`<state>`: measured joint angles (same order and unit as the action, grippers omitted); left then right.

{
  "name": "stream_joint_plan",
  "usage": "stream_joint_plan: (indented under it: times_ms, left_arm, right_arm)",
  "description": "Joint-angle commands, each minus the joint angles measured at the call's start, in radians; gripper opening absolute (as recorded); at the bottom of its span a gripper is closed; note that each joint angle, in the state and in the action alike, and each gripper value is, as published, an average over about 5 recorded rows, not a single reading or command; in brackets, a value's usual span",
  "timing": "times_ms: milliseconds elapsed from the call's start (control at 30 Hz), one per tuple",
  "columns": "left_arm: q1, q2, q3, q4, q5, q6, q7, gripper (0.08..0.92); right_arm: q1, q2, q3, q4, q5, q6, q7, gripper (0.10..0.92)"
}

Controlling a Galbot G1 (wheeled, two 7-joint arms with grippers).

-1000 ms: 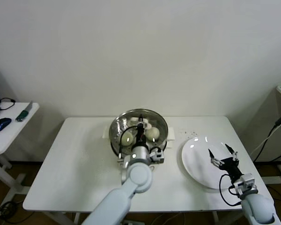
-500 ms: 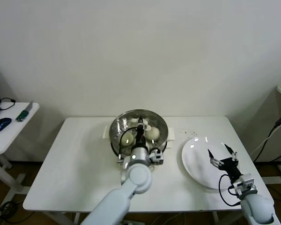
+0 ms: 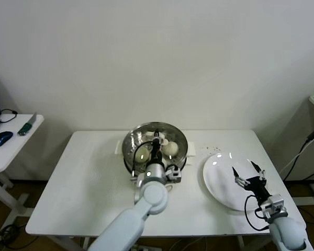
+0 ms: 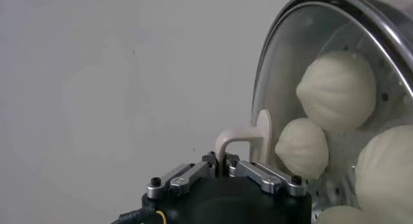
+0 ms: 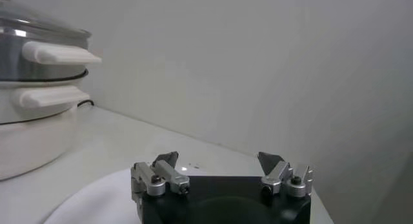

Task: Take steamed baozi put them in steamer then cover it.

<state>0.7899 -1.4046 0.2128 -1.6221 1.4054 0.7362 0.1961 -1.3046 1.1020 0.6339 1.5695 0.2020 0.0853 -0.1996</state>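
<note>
The steamer (image 3: pixel 127 145), a shiny steel basin on a white base, stands at the back middle of the table. A clear glass lid (image 4: pixel 284 57) lies over it. Under the glass I see several cream baozi (image 4: pixel 337 90) (image 3: pixel 170 148). My left gripper (image 4: pixel 224 167) is shut on the lid's cream handle (image 4: pixel 242 139), above the steamer's middle (image 3: pixel 157 140). My right gripper (image 3: pixel 248 173) hangs open and empty over the white plate (image 3: pixel 220 180) at the table's right. From the right wrist, the steamer (image 5: pixel 32 51) shows large to the left of the open gripper (image 5: pixel 219 159).
A small side table (image 3: pixel 10 146) at the far left carries a few small items. A black cable (image 3: pixel 303 151) hangs off the right side. The white table (image 3: pixel 83 183) has bare surface to the left of the steamer and along its front edge.
My left wrist has shifted very slightly over the steamer, still shut on the lid handle. The right gripper has stayed over the plate.
</note>
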Motion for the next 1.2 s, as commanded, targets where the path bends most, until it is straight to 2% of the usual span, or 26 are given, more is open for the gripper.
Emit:
stream_joint_plan:
  times_ms: [33, 167, 267, 567, 900, 1000, 1100, 1200]
  left_arm:
    - [0.003, 0.000, 0.002, 0.003, -0.028, 0.049, -0.028, 0.153]
    - [0.008, 0.017, 0.004, -0.028, -0.052, 0.049, -0.033, 0.162]
    - [0.016, 0.042, 0.005, -0.070, -0.064, 0.049, -0.024, 0.218]
    - [0.058, 0.106, -0.004, -0.211, -0.103, 0.049, -0.010, 0.478]
    - [0.188, 0.215, -0.056, -0.401, -0.161, 0.049, -0.008, 0.760]
    - [0.225, 0.248, -0.092, -0.455, -0.236, 0.049, -0.058, 0.809]
    - [0.272, 0.280, -0.158, -0.510, -0.400, 0.041, -0.157, 0.821]
    - [0.341, 0.304, -0.264, -0.563, -0.583, -0.028, -0.267, 0.822]
  right_arm:
    - [-0.001, 0.004, 0.001, 0.003, -0.003, 0.001, -0.003, 0.823]
    - [-0.001, 0.005, 0.001, 0.003, -0.003, -0.001, -0.009, 0.823]
    - [0.000, 0.005, 0.002, 0.003, 0.006, -0.008, -0.020, 0.823]
    - [0.002, 0.005, 0.013, 0.018, 0.047, -0.078, -0.028, 0.823]
    - [0.001, 0.002, 0.017, 0.018, 0.043, -0.094, -0.029, 0.823]
    - [0.000, 0.003, 0.017, 0.020, 0.042, -0.090, -0.030, 0.823]
    - [-0.003, 0.006, 0.019, 0.024, 0.044, -0.084, -0.033, 0.823]
    - [-0.007, 0.009, 0.024, 0.029, 0.047, -0.077, -0.037, 0.823]
